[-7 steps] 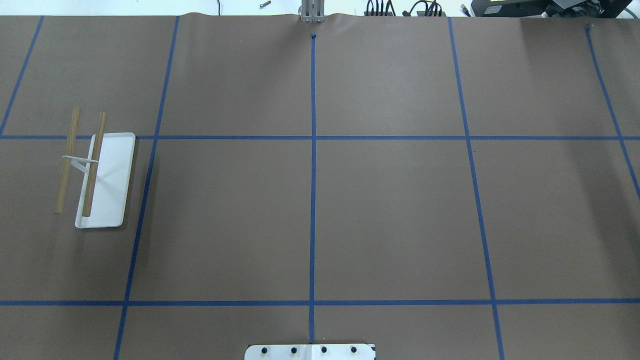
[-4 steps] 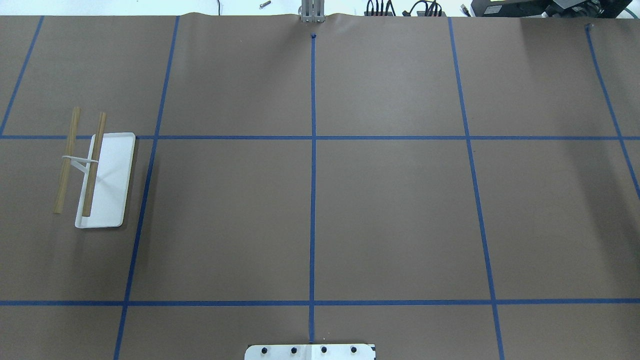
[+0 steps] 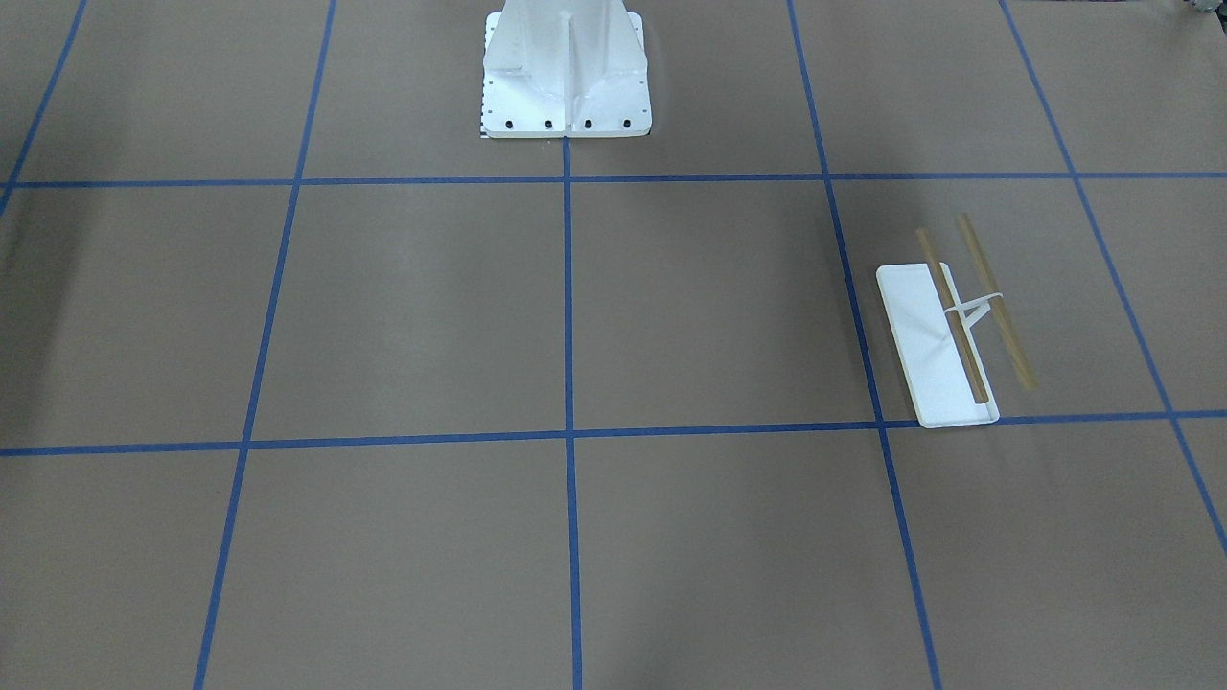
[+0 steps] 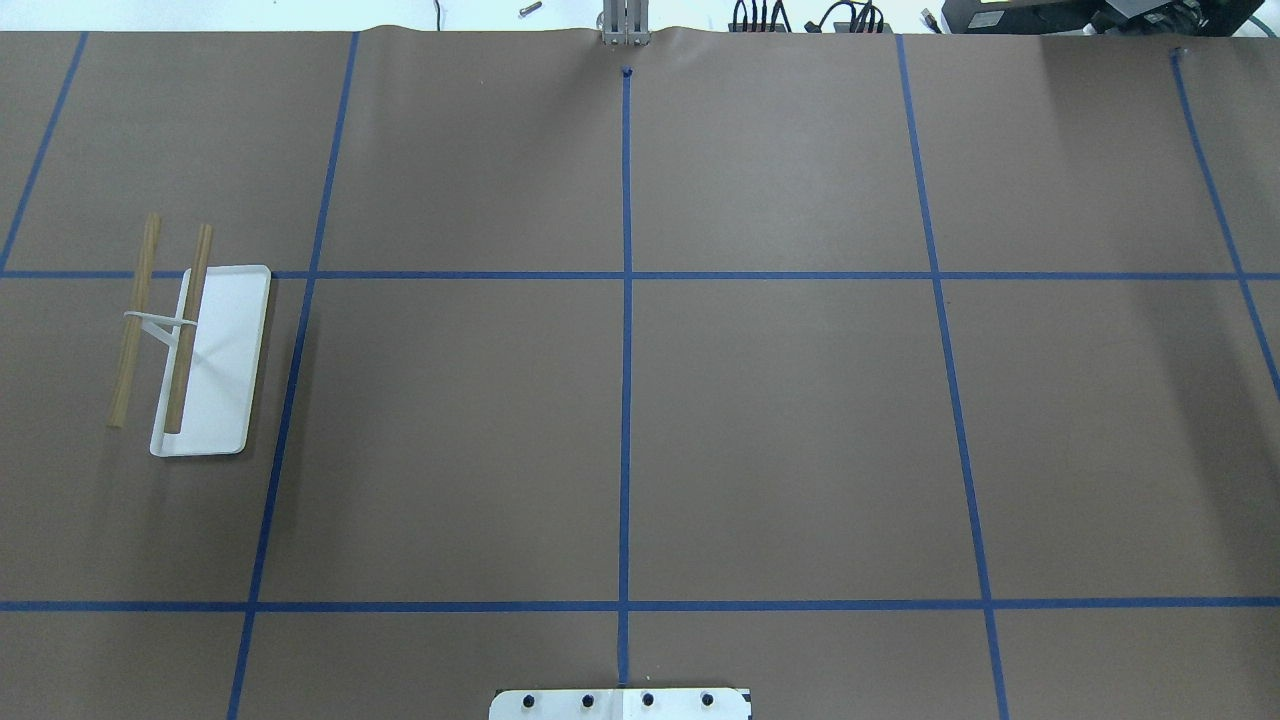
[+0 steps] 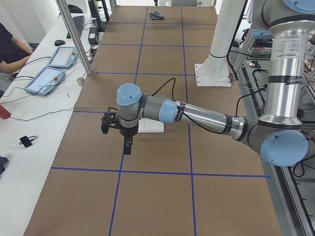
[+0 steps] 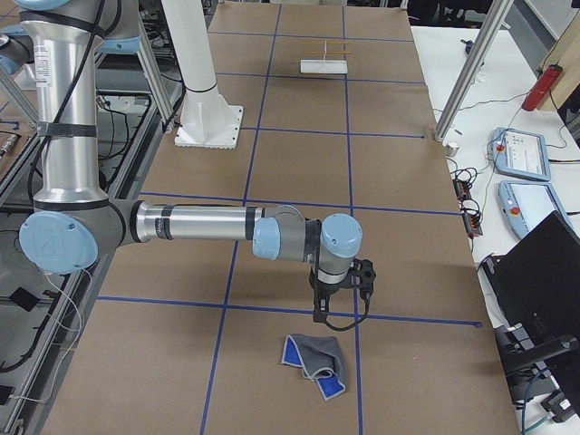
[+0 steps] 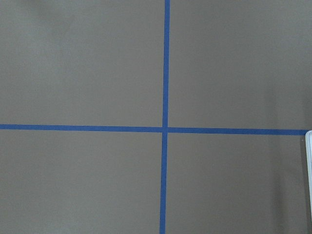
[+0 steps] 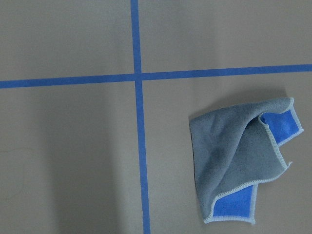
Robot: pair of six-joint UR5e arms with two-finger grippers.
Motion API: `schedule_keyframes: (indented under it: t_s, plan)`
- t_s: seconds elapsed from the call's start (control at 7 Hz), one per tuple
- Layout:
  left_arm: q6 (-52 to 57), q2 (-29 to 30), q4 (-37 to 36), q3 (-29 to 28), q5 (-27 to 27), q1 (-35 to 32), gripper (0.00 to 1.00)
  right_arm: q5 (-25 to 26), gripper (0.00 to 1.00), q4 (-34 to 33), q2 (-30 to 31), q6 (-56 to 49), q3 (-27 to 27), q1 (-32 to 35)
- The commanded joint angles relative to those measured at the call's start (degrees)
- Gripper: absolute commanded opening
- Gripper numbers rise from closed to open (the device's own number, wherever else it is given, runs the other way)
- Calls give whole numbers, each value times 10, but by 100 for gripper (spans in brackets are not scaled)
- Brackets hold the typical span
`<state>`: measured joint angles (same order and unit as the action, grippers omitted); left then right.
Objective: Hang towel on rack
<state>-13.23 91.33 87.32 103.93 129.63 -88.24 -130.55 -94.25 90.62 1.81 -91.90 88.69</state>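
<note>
The rack (image 4: 228, 385) stands at the table's left side, with a white tray base and two tan rods (image 4: 190, 325); it also shows in the front view (image 3: 925, 350) and far off in the right view (image 6: 323, 65). The towel (image 6: 317, 364) lies crumpled at the table's right end, grey with blue folds, and shows in the right wrist view (image 8: 239, 163). My right gripper (image 6: 320, 313) hangs just short of the towel. My left gripper (image 5: 127, 146) hangs near the rack's base (image 5: 152, 127). I cannot tell whether either gripper is open or shut.
The white robot pedestal (image 3: 566, 77) stands at the table's robot-side edge (image 4: 620, 703). Aluminium posts (image 5: 74, 34) (image 6: 467, 72) rise at the far side. Tablets (image 5: 49, 78) and a seated person (image 5: 10, 49) are beyond the table. Blue tape lines cross the brown surface.
</note>
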Motion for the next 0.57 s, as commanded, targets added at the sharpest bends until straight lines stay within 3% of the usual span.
schedule_keyframes:
  t_s: [0.0, 0.29, 0.43]
  plan:
    - [-19, 14, 3, 1, 2, 8, 98, 85, 100, 37, -47, -42, 74, 0]
    - [-19, 14, 4, 7, 2, 10, 98, 83, 100, 290, -82, 5, 278, 0]
    - [-19, 14, 4, 11, 2, 10, 98, 82, 100, 343, -89, 40, 323, -4]
